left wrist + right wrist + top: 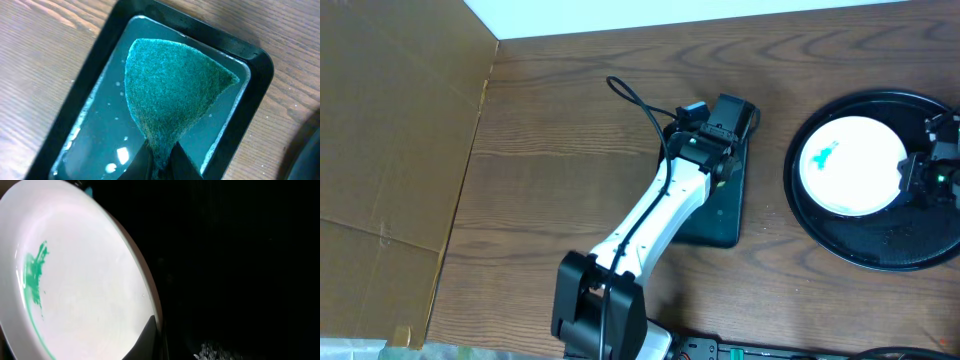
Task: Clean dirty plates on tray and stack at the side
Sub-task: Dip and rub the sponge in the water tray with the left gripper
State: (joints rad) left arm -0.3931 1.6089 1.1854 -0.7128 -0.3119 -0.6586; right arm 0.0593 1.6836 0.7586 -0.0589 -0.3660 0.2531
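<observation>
Left gripper [160,162]: pinching the green sponge [172,95] over its rectangular tray [260,65].
Right gripper [150,339]: clamped on the dirty plate [85,290] at its rim, in the round tray [865,250], table [570,150] right edge.
My aim: steady the plate, scrub the teal smear [34,275].

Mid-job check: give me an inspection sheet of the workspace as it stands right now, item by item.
Surface: wooden table, brown grain.
Job's things: one plate with a teal smear lies on the round tray; no other plates in view.
Clutter: nothing seen.
Grippers: left gripper shut on the green sponge over the wet small tray; right gripper shut on the plate's right rim.
Cables: black cable loops off the left arm.
Surroundings: cardboard on the left, white surface at the far edge.
</observation>
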